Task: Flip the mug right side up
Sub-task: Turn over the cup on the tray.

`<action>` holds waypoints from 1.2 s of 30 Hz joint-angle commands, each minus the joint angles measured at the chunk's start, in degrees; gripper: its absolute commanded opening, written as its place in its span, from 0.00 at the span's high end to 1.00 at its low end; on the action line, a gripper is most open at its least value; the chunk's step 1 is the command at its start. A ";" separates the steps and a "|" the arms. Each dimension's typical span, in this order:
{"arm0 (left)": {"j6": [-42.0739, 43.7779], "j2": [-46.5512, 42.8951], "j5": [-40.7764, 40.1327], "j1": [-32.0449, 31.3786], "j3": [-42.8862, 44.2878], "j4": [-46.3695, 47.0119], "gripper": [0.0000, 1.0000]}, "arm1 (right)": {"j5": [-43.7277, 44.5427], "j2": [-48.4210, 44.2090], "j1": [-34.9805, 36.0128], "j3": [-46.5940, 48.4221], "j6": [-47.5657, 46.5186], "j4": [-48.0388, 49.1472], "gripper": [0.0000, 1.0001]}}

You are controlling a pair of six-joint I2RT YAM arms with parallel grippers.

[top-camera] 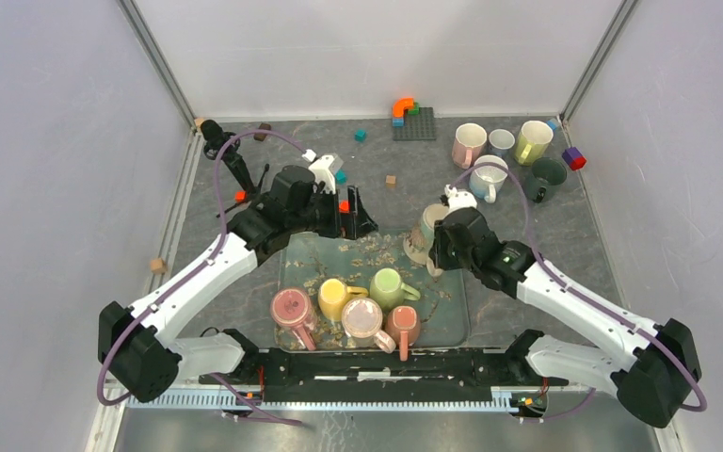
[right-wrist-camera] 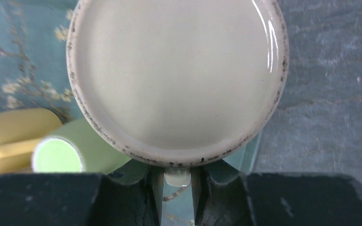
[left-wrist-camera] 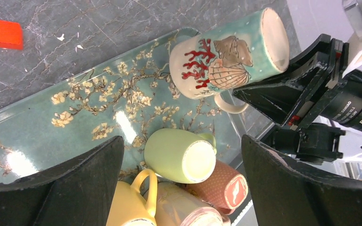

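The mug is cream and teal with red coral and shells painted on it. It is held bottom up and tilted above the far right corner of the teal flowered tray. In the right wrist view its flat cream base faces the camera. My right gripper is shut on the mug's handle, just under the base. The left wrist view shows the mug with its mouth toward the tray. My left gripper hangs open over the tray's far left part with nothing between its fingers.
Several mugs lie crowded at the tray's near edge, among them a yellow one, a green one and a pink one. Upright mugs stand at the back right. A grey brick plate and small blocks lie at the back.
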 commanded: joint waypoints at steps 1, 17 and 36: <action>-5.12 -2.44 4.63 2.10 -0.88 5.08 0.00 | -4.90 -0.42 -3.40 5.89 -1.49 12.81 1.00; -23.09 -2.09 16.96 5.92 -7.49 24.71 0.00 | -25.67 4.07 -13.47 7.15 12.79 44.81 1.00; -43.04 2.27 15.73 6.19 -13.28 52.46 0.00 | -32.38 8.03 -13.58 5.99 30.10 68.20 1.00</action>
